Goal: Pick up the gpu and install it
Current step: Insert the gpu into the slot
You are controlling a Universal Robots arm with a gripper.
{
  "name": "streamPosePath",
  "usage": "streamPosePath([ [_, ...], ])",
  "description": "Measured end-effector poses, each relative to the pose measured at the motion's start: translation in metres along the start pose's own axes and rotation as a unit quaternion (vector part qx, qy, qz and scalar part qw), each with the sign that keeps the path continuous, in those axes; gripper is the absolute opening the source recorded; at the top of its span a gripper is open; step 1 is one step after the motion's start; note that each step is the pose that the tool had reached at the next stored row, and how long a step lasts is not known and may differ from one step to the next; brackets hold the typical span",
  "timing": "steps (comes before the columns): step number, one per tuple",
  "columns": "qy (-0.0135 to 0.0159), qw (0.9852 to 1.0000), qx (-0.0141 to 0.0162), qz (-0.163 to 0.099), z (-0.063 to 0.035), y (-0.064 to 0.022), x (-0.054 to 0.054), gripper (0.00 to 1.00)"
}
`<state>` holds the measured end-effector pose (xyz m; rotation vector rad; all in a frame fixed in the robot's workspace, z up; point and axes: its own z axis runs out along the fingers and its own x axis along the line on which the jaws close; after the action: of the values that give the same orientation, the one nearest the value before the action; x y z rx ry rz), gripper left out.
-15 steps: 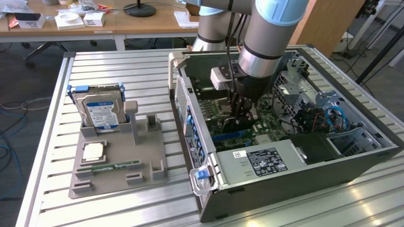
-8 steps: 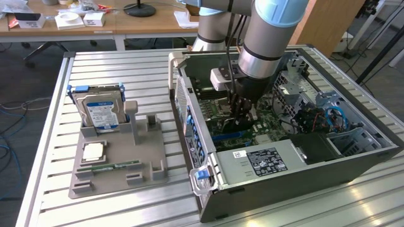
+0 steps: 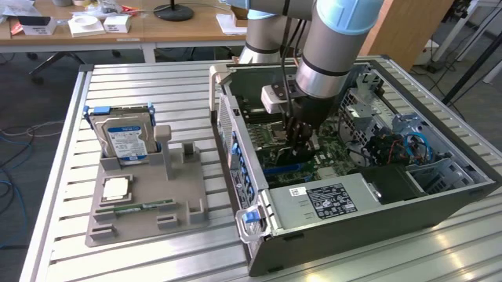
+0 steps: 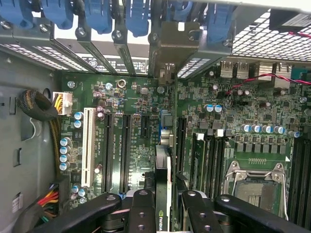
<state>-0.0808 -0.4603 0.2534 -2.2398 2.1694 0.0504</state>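
- My gripper [image 4: 165,211] is mostly closed, fingers pinching the gpu [image 4: 163,170] from both sides.
- Gpu stands edge-on inside the case [image 3: 377,229], right over the board [image 4: 233,111] among its long slots; can't tell if it's seated.
- Further out, on the exterior view's left: tray [image 3: 141,226] w/ hard drive [image 3: 126,141] standing upright.
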Motion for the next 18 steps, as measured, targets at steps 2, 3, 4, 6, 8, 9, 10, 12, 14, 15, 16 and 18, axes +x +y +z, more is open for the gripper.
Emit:
streamPosePath([
  [2, 0.0000, 1.0000, 0.0000, 0.000, 0.0002, 0.0000, 0.0000, 0.26],
  [3, 0.0000, 1.0000, 0.0000, 0.000, 0.0002, 0.0000, 0.0000, 0.26],
  [4, 0.0000, 1.0000, 0.0000, 0.000, 0.0003, 0.0000, 0.0000, 0.26],
  [6, 0.0000, 1.0000, 0.0000, 0.000, 0.0003, 0.0002, 0.0000, 0.26],
  [8, -0.0001, 1.0000, 0.0001, 0.000, 0.0003, 0.0005, 0.0000, 0.26],
  [9, 0.0000, 1.0000, 0.0001, 0.000, 0.0003, 0.0005, 0.0000, 0.26],
  [10, 0.0000, 1.0000, 0.0001, 0.000, 0.0003, 0.0005, 0.0000, 0.26],
  [12, -0.0001, 1.0000, 0.0006, 0.000, 0.0003, 0.0005, 0.0000, 0.26],
  [14, 0.0000, 1.0000, 0.0013, 0.000, 0.0003, 0.0006, 0.0000, 0.26],
  [15, 0.0000, 1.0000, 0.0019, 0.000, 0.0003, 0.0012, 0.0000, 0.26],
  [16, 0.0000, 1.0000, 0.0019, 0.000, 0.0003, 0.0012, 0.0000, 0.26],
  [18, 0.0000, 1.0000, 0.0019, 0.000, 0.0003, 0.0012, 0.0000, 0.26],
])
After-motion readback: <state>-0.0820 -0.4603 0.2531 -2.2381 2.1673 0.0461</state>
